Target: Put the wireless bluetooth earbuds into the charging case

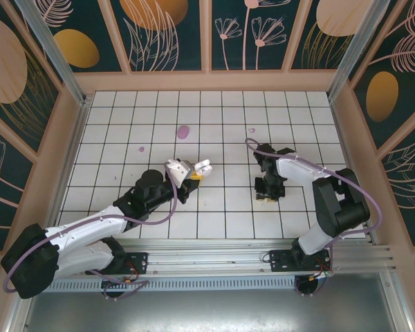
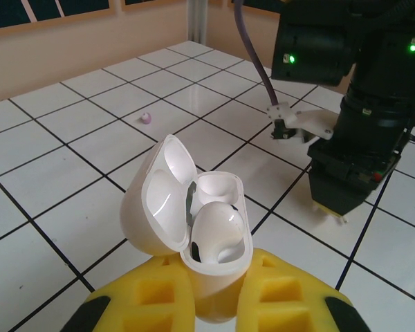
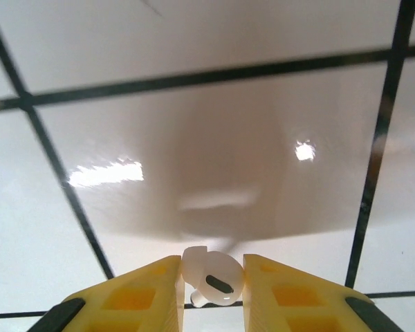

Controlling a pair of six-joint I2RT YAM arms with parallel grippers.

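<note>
My left gripper [image 2: 218, 299] is shut on the base of the white charging case [image 2: 209, 266], holding it above the tiled floor with its lid swung open to the left. One white earbud [image 2: 220, 232] sits in the near socket; the far socket looks bare. From above, the case [image 1: 202, 167] shows at the tip of the left gripper [image 1: 193, 174], left of centre. My right gripper [image 3: 211, 282] points down at the floor with its yellow fingers pressed on both sides of a second earbud [image 3: 214, 277]. Seen from above, the right gripper [image 1: 266, 196] stands right of centre.
A flat purple oval piece [image 1: 183, 131] lies on the tiles further back. Small pinkish specks lie at the left [image 1: 141, 149], [image 2: 146, 117] and at the back [image 1: 252, 129]. Patterned walls [image 1: 207, 34] enclose the tiled floor [image 1: 214, 111] on three sides.
</note>
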